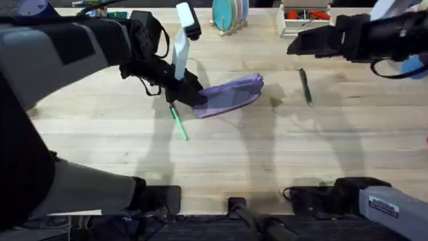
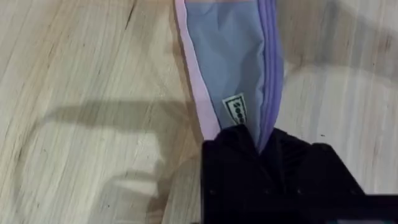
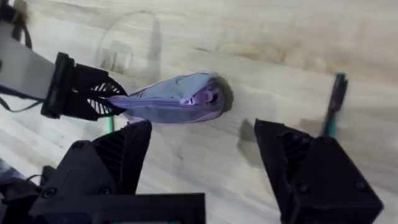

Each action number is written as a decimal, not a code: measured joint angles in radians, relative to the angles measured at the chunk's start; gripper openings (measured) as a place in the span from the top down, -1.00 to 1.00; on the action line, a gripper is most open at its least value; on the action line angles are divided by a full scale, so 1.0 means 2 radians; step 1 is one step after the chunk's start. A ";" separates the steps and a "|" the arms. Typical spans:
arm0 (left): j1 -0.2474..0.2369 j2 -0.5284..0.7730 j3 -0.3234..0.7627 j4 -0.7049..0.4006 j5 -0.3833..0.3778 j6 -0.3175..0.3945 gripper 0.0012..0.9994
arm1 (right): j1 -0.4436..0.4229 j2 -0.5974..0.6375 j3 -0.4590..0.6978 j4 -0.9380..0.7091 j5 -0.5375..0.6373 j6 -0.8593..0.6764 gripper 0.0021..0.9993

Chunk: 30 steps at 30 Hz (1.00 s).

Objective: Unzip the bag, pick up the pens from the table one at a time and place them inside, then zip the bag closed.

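Observation:
The lilac bag [image 1: 233, 94] lies on the pale wooden table [image 1: 267, 154], tilted, with its left end lifted. My left gripper [image 1: 193, 95] is shut on that end; the left wrist view shows the black fingers [image 2: 230, 149] pinching the bag [image 2: 233, 62] by its zipper edge. A bright green pen [image 1: 178, 124] lies just below and left of the bag. A darker pen [image 1: 305, 87] lies to the bag's right. My right gripper [image 1: 297, 45] hangs open above the table's far right, and its wrist view looks down on the bag [image 3: 180, 99] and the dark pen [image 3: 334, 102].
A rack of round plates [image 1: 229, 15] and a white tray [image 1: 304, 19] stand along the far edge. Wide bare wood stretches in front of the bag toward the arm bases.

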<state>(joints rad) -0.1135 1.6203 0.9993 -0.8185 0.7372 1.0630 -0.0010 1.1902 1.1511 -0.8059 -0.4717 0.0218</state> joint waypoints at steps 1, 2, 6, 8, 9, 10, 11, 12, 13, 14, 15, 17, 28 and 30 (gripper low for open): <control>0.000 0.000 0.000 0.000 0.000 0.000 0.92 | 0.000 0.006 0.000 -0.001 -0.001 0.006 -0.99; 0.000 0.000 0.000 0.000 0.000 0.000 0.92 | 0.000 0.012 0.000 -0.002 -0.002 0.013 -0.99; 0.000 0.000 0.000 0.000 0.000 0.000 0.92 | 0.000 0.045 0.000 -0.004 -0.006 0.043 -0.99; 0.000 0.000 0.000 0.000 0.000 0.000 0.92 | 0.000 0.061 0.000 -0.005 -0.016 0.052 -0.99; 0.000 0.000 0.000 0.000 0.000 0.000 0.92 | 0.000 0.070 0.000 -0.005 -0.025 0.053 -0.99; 0.000 0.000 0.000 0.000 0.000 0.000 0.92 | 0.000 0.077 0.000 -0.005 -0.034 0.052 -0.99; 0.000 0.000 0.000 0.000 0.000 0.000 0.92 | 0.000 0.084 0.000 -0.004 -0.043 0.051 -0.99; 0.000 0.000 0.000 0.000 0.000 0.000 0.92 | 0.000 0.091 0.000 -0.003 -0.051 0.050 -0.99; 0.000 0.000 0.000 0.000 0.000 0.000 0.92 | 0.000 0.097 0.000 -0.003 -0.057 0.049 -0.99; 0.000 0.000 0.000 0.000 0.000 0.000 0.92 | 0.000 0.104 0.000 -0.003 -0.063 0.048 -0.99; 0.000 0.000 0.000 0.000 0.000 0.000 0.92 | 0.000 0.111 0.000 -0.003 -0.067 0.048 -0.99; 0.000 0.000 0.000 0.000 0.000 0.000 0.92 | 0.000 0.124 0.000 -0.003 -0.075 0.046 -0.99; 0.000 0.000 0.000 0.000 0.000 0.000 0.92 | 0.000 0.194 0.000 0.004 -0.109 0.040 -0.99; 0.000 0.000 0.000 0.002 0.000 0.000 0.92 | 0.000 0.205 0.000 0.010 -0.114 0.035 -0.99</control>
<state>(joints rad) -0.1135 1.6203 0.9993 -0.8146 0.7368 1.0630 -0.0013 1.5993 1.1511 -0.7864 -0.6994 0.0912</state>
